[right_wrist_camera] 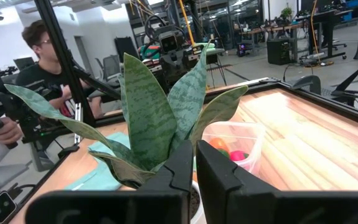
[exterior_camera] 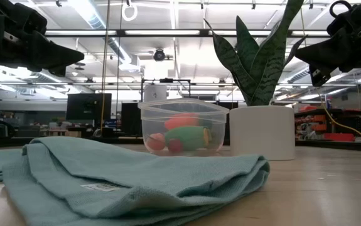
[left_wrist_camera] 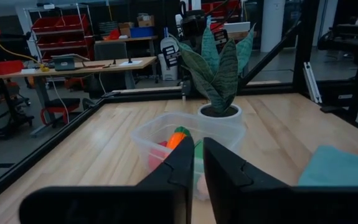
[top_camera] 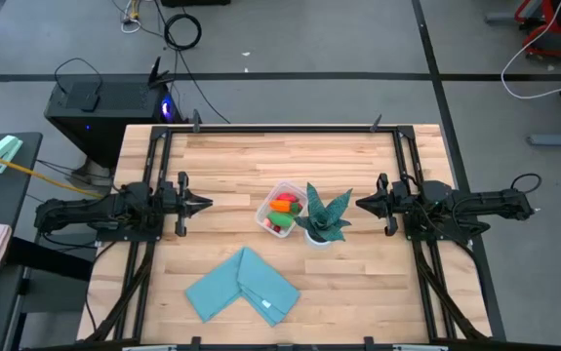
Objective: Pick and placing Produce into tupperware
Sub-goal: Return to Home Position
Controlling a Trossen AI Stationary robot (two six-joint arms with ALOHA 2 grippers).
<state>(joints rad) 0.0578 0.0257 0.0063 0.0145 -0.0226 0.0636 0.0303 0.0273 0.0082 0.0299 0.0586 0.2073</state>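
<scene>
The clear tupperware (top_camera: 280, 208) stands mid-table, next to the potted plant (top_camera: 325, 218). Inside it lie the produce pieces: an orange carrot-like piece (top_camera: 283, 204), a green oval (top_camera: 291, 212) and a red round one (top_camera: 278, 223). The low view shows the box (exterior_camera: 183, 125) with the orange piece above the green oval (exterior_camera: 189, 137) and red bits at the bottom. My left gripper (top_camera: 205, 204) hovers left of the box, shut, its fingertips (left_wrist_camera: 198, 152) nearly together. My right gripper (top_camera: 361, 204) hovers right of the plant, shut (right_wrist_camera: 194, 151). Neither touches anything.
A folded teal cloth (top_camera: 243, 286) lies near the table's near edge, in front of the box. The white pot (exterior_camera: 262, 130) stands right beside the box. Black frame rails run along the table's sides. A person (right_wrist_camera: 38, 43) sits beyond the table.
</scene>
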